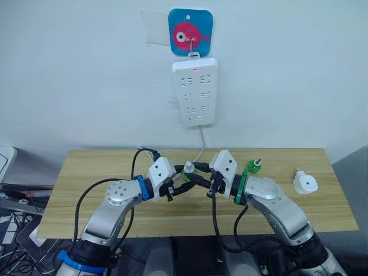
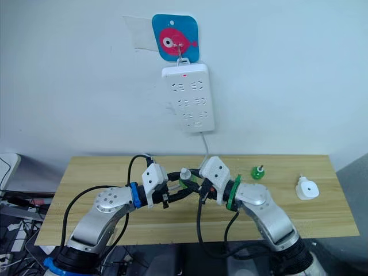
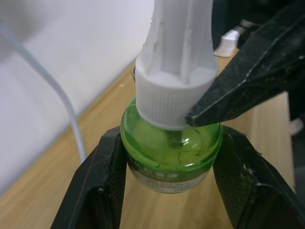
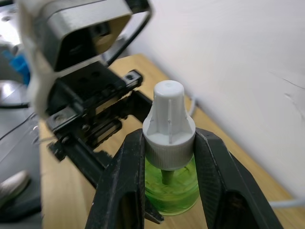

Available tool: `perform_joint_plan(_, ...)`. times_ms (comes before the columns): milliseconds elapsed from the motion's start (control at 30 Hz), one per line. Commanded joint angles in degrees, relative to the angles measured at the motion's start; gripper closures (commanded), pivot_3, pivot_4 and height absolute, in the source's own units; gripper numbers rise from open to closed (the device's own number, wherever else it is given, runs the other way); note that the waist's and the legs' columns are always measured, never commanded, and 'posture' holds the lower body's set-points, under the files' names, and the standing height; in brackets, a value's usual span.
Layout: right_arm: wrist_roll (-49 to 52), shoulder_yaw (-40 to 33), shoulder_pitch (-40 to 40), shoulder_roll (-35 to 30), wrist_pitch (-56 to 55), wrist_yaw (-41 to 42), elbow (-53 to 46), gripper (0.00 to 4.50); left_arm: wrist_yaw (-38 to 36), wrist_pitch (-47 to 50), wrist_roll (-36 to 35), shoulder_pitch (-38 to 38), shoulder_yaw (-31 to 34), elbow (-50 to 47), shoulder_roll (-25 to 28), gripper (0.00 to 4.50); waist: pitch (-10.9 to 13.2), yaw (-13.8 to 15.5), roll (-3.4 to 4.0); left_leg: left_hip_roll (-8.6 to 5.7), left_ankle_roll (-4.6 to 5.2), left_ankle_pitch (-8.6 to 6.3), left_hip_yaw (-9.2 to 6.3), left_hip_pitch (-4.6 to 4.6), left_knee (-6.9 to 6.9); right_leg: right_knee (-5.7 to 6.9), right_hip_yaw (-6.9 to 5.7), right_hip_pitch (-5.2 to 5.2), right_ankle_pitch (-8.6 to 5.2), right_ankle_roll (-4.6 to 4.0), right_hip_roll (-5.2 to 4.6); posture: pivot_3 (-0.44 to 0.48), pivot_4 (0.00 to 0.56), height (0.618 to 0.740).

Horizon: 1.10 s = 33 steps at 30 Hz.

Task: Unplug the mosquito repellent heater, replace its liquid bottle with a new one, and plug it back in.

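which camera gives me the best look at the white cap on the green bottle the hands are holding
The right wrist view: the whole white cap shows from top to ribbed skirt, the right hand closed on it. The left wrist view cuts off its top. The eye views show it small between both hands.

a pale wooden tabletop with a straight front edge (image 1: pixel 103 215) stretches in front of me, pushed up against the white wall. out toward my right, a small white rounded plastic heater unit with a dark centre hole (image 1: pixel 306 183) lies directly on the wood near the end of the board. between it and my arms, a little green bottle with a bare wick sticking up (image 2: pixel 258 171) stands upright on the surface, well apart from the heater.
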Motion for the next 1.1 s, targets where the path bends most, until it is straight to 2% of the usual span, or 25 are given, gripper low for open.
perform_joint_plan(33,9.0,3.5,-6.3,-2.9,-0.2,18.7,-0.7,3.45,-7.7,-4.4,-1.5,-2.1,-2.9,-1.7,1.5,2.30,0.0,0.2,0.01,-0.01,0.00,0.00,0.00,0.00,0.01,0.00,-0.01,0.00,0.00,0.00,0.01,0.012,0.229,0.740)
perform_joint_plan(167,9.0,4.9,-12.7,-7.1,-5.4,35.5,7.2,3.45,-16.2,-8.4,-1.2,-5.9,-4.3,2.1,4.5,2.30,0.0,0.9,0.01,-0.07,0.01,0.00,0.00,0.02,0.02,-0.01,-0.05,0.02,0.00,-0.01,0.06,0.038,0.225,0.740)
perform_joint_plan(333,8.3,1.6,-14.6,-9.4,-12.5,44.3,15.9,3.45,-20.6,-11.5,-1.5,-8.4,-4.1,6.4,5.8,2.30,0.0,1.0,0.01,-0.05,0.01,0.00,0.00,0.00,0.04,0.00,-0.06,0.02,0.01,-0.01,0.11,0.043,0.225,0.740)
perform_joint_plan(367,9.1,0.5,-14.3,-10.5,-12.6,45.5,16.1,2.70,-20.8,-11.8,-1.6,-8.5,-4.0,6.8,5.8,2.30,0.0,1.0,0.00,-0.04,0.01,0.00,0.00,-0.01,0.06,0.00,-0.05,0.01,0.01,-0.01,0.10,0.043,0.225,0.740)
perform_joint_plan(400,10.4,-1.0,-13.5,-11.9,-11.8,45.8,15.2,2.45,-20.6,-12.0,-1.6,-8.6,-3.8,7.2,5.7,2.30,0.0,1.0,0.00,-0.02,0.01,0.00,-0.01,-0.03,0.09,0.00,-0.06,0.01,0.01,-0.01,0.09,0.043,0.225,0.740)
perform_joint_plan(567,14.1,-9.2,-6.6,-18.5,-9.3,42.4,9.5,0.58,-17.4,-11.0,-1.9,-8.9,-2.4,7.9,4.1,2.30,0.0,1.2,0.00,-0.01,0.01,0.00,-0.02,-0.05,0.19,0.01,-0.05,0.05,0.01,-0.01,-0.11,0.023,0.229,0.740)
perform_joint_plan(633,14.2,-13.5,-1.8,-20.8,-8.5,38.2,5.6,0.05,-15.5,-10.0,-2.0,-8.5,-1.4,7.8,3.5,2.30,0.0,1.3,-0.01,-0.02,0.01,0.00,-0.02,-0.03,0.20,0.01,-0.05,0.10,0.01,-0.01,-0.12,0.018,0.234,0.740)
perform_joint_plan(733,13.9,-14.2,2.4,-17.5,-1.5,24.6,-3.9,0.05,-12.0,-8.2,-2.2,-7.9,0.2,7.8,2.4,2.30,0.0,0.9,-0.01,0.00,0.01,0.00,-0.08,-0.02,0.20,0.01,-0.09,0.15,0.01,0.00,-0.08,0.006,0.237,0.740)
perform_joint_plan(833,6.3,-8.6,5.7,-9.8,1.0,9.5,-9.4,0.05,-7.8,-6.7,-1.5,-7.8,1.0,7.7,0.5,2.30,0.0,0.4,-0.01,0.01,0.01,0.00,-0.06,0.09,0.20,0.12,-0.03,0.15,0.01,-0.01,0.12,-0.002,0.240,0.740)
perform_joint_plan(967,-2.3,-2.2,6.8,0.5,-1.8,-2.6,-4.4,0.05,-3.9,-4.7,-1.3,-7.9,1.5,7.0,-1.4,2.30,0.0,0.6,0.00,0.03,-0.04,0.03,-0.20,0.07,0.17,0.22,-0.07,0.08,0.02,-0.03,0.28,-0.015,0.240,0.740)
perform_joint_plan(1100,-7.4,-0.5,4.3,8.6,-3.9,-10.9,1.5,0.05,-3.3,-3.9,-0.9,-8.5,1.0,6.8,-1.9,2.30,0.0,0.7,0.00,0.00,-0.17,0.10,-0.05,0.07,0.18,0.20,-0.03,0.06,0.03,-0.03,0.13,-0.019,0.239,0.740)
